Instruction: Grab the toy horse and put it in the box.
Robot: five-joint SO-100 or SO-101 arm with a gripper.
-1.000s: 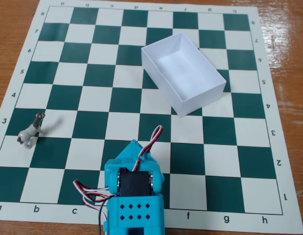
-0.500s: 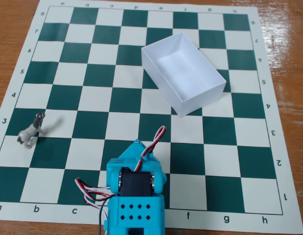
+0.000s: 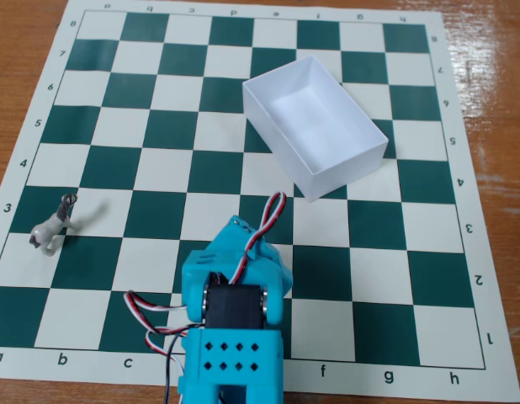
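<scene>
The toy horse (image 3: 52, 224), tiny and grey-white, stands on the chessboard's left edge near row 3, in the fixed view. The box (image 3: 315, 124), white and open-topped, sits empty on the upper right part of the board, turned at an angle. My turquoise arm (image 3: 235, 311) rises from the bottom edge at the board's middle. Its front end (image 3: 236, 238) points up the board, well to the right of the horse and below the box. The fingers do not show, so their state is unclear.
A green-and-white chessboard mat (image 3: 159, 130) covers most of the brown wooden table (image 3: 496, 50). Red, white and black cables (image 3: 155, 316) loop out from the arm's left side and over its top.
The arm's front end has moved a little up the board. The horse and the box have not moved.
</scene>
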